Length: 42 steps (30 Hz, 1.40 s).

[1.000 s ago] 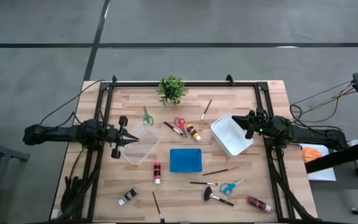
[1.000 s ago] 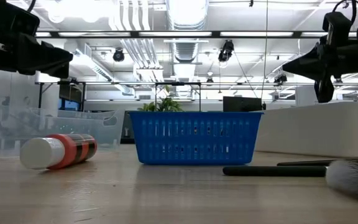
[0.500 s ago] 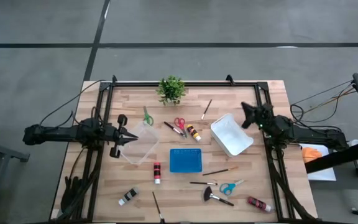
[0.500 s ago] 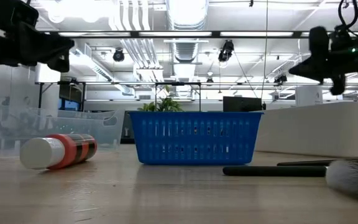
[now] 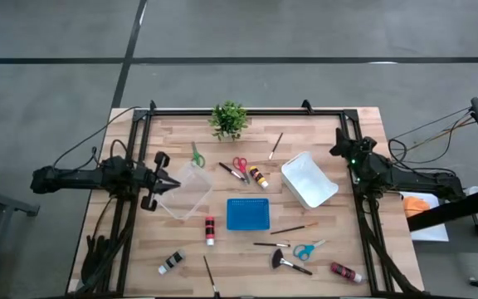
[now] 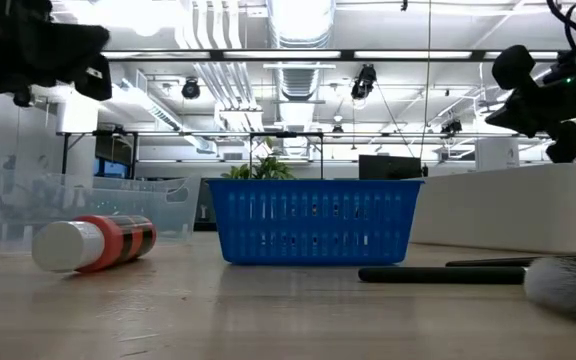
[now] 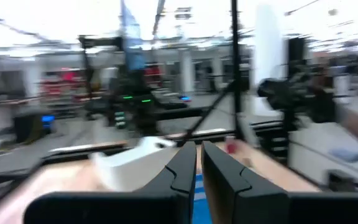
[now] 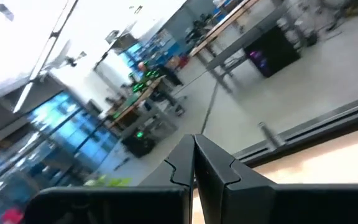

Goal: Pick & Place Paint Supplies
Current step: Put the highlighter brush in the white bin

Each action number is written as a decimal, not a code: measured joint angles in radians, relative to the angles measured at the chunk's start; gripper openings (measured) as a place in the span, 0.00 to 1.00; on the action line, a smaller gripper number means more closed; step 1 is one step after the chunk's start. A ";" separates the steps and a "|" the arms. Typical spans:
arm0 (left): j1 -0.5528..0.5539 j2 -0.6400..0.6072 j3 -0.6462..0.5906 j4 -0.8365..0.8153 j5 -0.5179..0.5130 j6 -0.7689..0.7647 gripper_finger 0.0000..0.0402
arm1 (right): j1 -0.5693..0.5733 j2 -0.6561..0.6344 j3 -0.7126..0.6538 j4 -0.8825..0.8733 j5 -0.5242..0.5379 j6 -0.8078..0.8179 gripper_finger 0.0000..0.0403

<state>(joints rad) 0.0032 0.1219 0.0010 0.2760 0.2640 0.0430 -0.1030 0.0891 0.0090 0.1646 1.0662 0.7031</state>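
From above, the left gripper (image 5: 171,183) hovers at the clear bin (image 5: 185,189), fingers clenched, empty. The green scissors (image 5: 196,155) lie just beyond, long axis running front to back. The right gripper (image 5: 336,149) sits past the white bin (image 5: 309,179).

At bench level, a red bottle (image 6: 93,243) lies sideways.

Both wrist views show fingers (image 7: 188,171) pressed together, holding nothing.

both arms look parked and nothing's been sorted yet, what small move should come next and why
Probably swing the left gripper toward the green scissors, the supply lying nearest it, just beyond the clear bin. Both it and the right gripper are shut on nothing, the blue basket looks empty from above, and the supplies lie loose on the table.
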 joint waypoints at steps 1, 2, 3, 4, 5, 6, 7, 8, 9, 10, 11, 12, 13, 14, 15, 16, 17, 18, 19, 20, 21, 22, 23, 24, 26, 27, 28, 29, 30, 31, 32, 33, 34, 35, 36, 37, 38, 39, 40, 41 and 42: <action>0.000 0.000 0.000 -0.002 0.043 -0.010 0.09 | 0.000 0.000 0.000 0.000 -0.036 -0.002 0.02; -0.001 0.000 0.000 -0.002 0.079 -0.020 0.09 | 0.000 0.000 0.000 0.000 -0.090 -0.021 0.02; -0.001 0.000 0.000 -0.002 0.099 -0.030 0.09 | -0.001 0.000 0.000 0.005 -0.164 -0.054 0.02; -0.001 0.000 0.000 -0.002 0.103 -0.039 0.09 | -0.002 0.000 0.000 0.016 -0.243 -0.094 0.02; -0.001 0.000 0.000 -0.002 0.103 -0.041 0.09 | -0.002 0.000 0.000 0.034 -0.317 -0.123 0.02; -0.001 0.000 0.000 -0.002 0.100 -0.041 0.09 | -0.002 0.001 0.000 0.059 -0.389 -0.145 0.02; -0.002 0.000 0.000 -0.002 0.097 -0.040 0.09 | -0.003 0.006 0.000 0.096 -0.467 -0.181 0.02; -0.002 0.000 0.000 0.003 0.095 -0.037 0.09 | -0.003 0.010 0.000 0.140 -0.561 -0.227 0.02; -0.002 0.000 0.000 0.018 0.095 -0.027 0.09 | -0.003 0.012 0.000 0.186 -0.658 -0.271 0.02; -0.002 0.000 0.000 0.041 0.095 -0.013 0.09 | -0.002 0.017 0.000 0.243 -0.748 -0.308 0.02; -0.002 0.000 0.000 0.076 0.095 0.001 0.09 | -0.002 0.023 0.000 0.299 -0.827 -0.336 0.02; -0.002 0.000 0.000 0.120 0.095 0.005 0.09 | -0.001 0.028 0.000 0.359 -0.901 -0.363 0.02; -0.002 0.000 0.000 0.181 0.098 0.005 0.09 | 0.000 0.035 0.000 0.425 -0.979 -0.394 0.02; -0.002 0.000 0.001 0.249 0.106 0.006 0.09 | 0.000 0.041 0.000 0.484 -1.052 -0.423 0.02; -0.002 0.000 0.006 0.299 0.121 0.010 0.09 | 0.000 0.050 0.001 0.540 -1.118 -0.440 0.02; -0.002 0.000 0.019 0.323 0.142 0.009 0.10 | 0.000 0.059 0.010 0.564 -1.157 -0.441 0.02; -0.002 0.002 0.037 0.342 0.164 0.009 0.12 | 0.000 0.070 0.029 0.552 -1.177 -0.441 0.02; -0.003 0.001 0.060 0.356 0.175 0.010 0.14 | 0.001 0.084 0.059 0.505 -1.188 -0.442 0.02; -0.005 0.000 0.084 0.363 0.175 0.011 0.17 | 0.001 0.103 0.093 0.428 -1.193 -0.443 0.02; -0.006 0.003 0.102 0.364 0.170 0.012 0.20 | 0.005 0.128 0.133 0.343 -1.195 -0.445 0.02; -0.009 0.012 0.117 0.358 0.157 0.012 0.23 | 0.011 0.163 0.173 0.266 -1.196 -0.446 0.02; -0.012 0.026 0.134 0.351 0.145 0.012 0.27 | 0.020 0.206 0.212 0.205 -1.196 -0.446 0.02; -0.016 0.042 0.153 0.350 0.133 0.012 0.31 | 0.032 0.253 0.249 0.168 -1.196 -0.444 0.02; -0.021 0.060 0.176 0.352 0.120 0.012 0.34 | 0.049 0.302 0.284 0.155 -1.201 -0.438 0.02; -0.033 0.110 0.223 0.360 0.091 0.012 0.43 | 0.095 0.403 0.358 0.148 -1.225 -0.453 0.02; -0.040 0.141 0.244 0.356 0.079 0.015 0.47 | 0.120 0.450 0.395 0.136 -1.233 -0.480 0.02; -0.047 0.176 0.266 0.352 0.069 0.030 0.50 | 0.146 0.498 0.438 0.110 -1.231 -0.508 0.02; -0.054 0.210 0.287 0.350 0.063 0.050 0.54 | 0.169 0.540 0.484 0.073 -1.221 -0.533 0.02; -0.060 0.245 0.309 0.347 0.061 0.071 0.57 | 0.190 0.582 0.531 0.023 -1.200 -0.556 0.02; -0.065 0.279 0.334 0.348 0.060 0.092 0.60 | 0.209 0.619 0.575 -0.033 -1.167 -0.575 0.02; -0.069 0.314 0.360 0.344 0.060 0.109 0.62 | 0.230 0.659 0.625 -0.093 -1.122 -0.590 0.02; -0.072 0.346 0.387 0.321 0.059 0.123 0.64 | 0.249 0.694 0.673 -0.147 -1.072 -0.605 0.02; -0.073 0.374 0.417 0.284 0.056 0.140 0.65 | 0.268 0.728 0.719 -0.192 -1.020 -0.622 0.02; -0.074 0.399 0.450 0.238 0.042 0.163 0.66 | 0.284 0.760 0.765 -0.239 -0.970 -0.639 0.02; -0.074 0.423 0.486 0.188 0.019 0.185 0.66 | 0.297 0.790 0.808 -0.290 -0.927 -0.657 0.02; -0.074 0.443 0.522 0.129 -0.009 0.208 0.67 | 0.309 0.819 0.851 -0.343 -0.893 -0.675 0.02; -0.074 0.457 0.557 0.064 -0.036 0.232 0.67 | 0.316 0.847 0.892 -0.390 -0.875 -0.689 0.02; -0.074 0.474 0.590 0.006 -0.058 0.255 0.67 | 0.321 0.874 0.928 -0.427 -0.860 -0.698 0.02; -0.074 0.491 0.619 -0.033 -0.071 0.273 0.67 | 0.321 0.897 0.958 -0.453 -0.852 -0.703 0.02; -0.074 0.505 0.645 -0.068 -0.080 0.289 0.67 | 0.321 0.917 0.983 -0.462 -0.850 -0.703 0.02; -0.074 0.516 0.664 -0.097 -0.081 0.304 0.67 | 0.321 0.936 1.003 -0.462 -0.849 -0.702 0.02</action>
<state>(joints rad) -0.0708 0.6381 0.6649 0.1790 0.1825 0.3466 0.2184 1.0254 1.0124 -0.2974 0.2169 0.0016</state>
